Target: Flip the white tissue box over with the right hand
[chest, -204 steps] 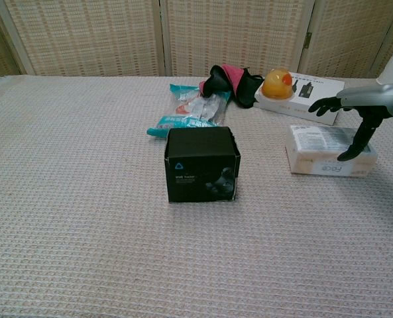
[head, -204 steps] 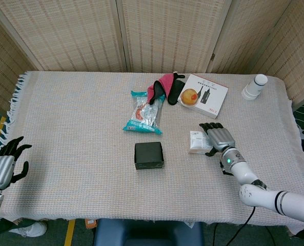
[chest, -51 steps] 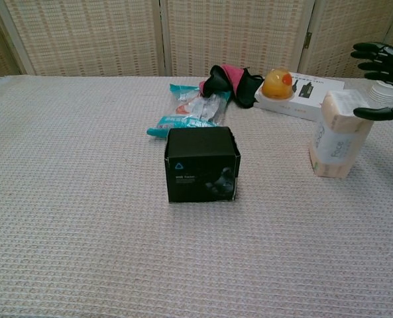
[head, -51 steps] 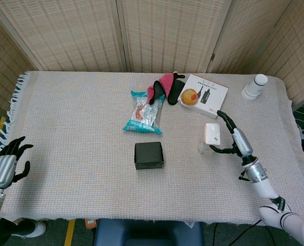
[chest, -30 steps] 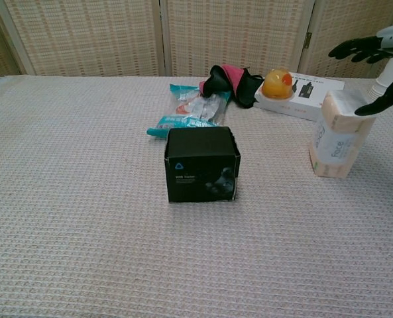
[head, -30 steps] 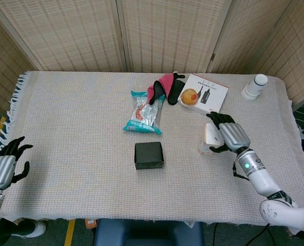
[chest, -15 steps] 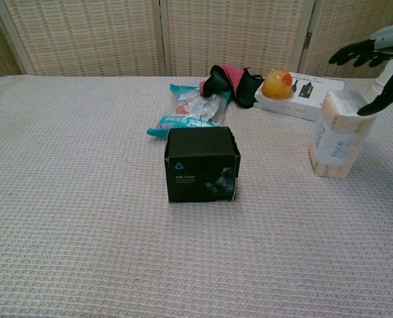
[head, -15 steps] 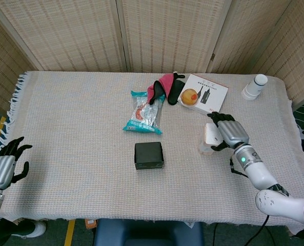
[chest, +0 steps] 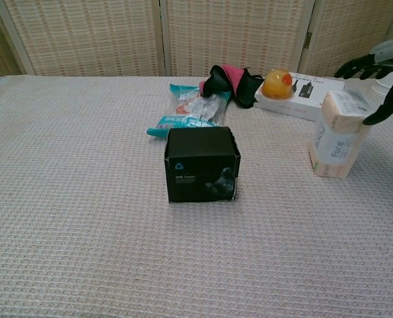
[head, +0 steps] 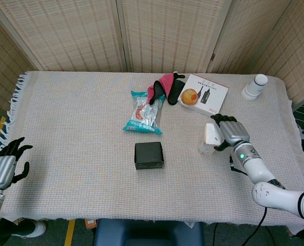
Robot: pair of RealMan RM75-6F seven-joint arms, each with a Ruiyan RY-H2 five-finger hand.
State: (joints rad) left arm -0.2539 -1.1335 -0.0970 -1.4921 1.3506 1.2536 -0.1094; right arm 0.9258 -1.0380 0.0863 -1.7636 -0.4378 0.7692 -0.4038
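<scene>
The white tissue box [chest: 336,136] stands on its narrow edge on the counter [head: 80,128], leaning slightly, while the right hand [head: 229,132], fingers spread and gripping nothing, is open around its top, seemingly to grasp it there.

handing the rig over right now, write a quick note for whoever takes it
Right hand: at the upper end of the white tissue box, fingers spread over its top and right side; no firm grip visible.
Left hand: idle at the left table edge, holding nothing, fingers apart.
Box: standing on end, slightly tilted, on the woven tablecloth, in front of the white product box with the orange ball.
Done: box tipped up off its flat face.
Left: close the right hand around the top of the standing box.
</scene>
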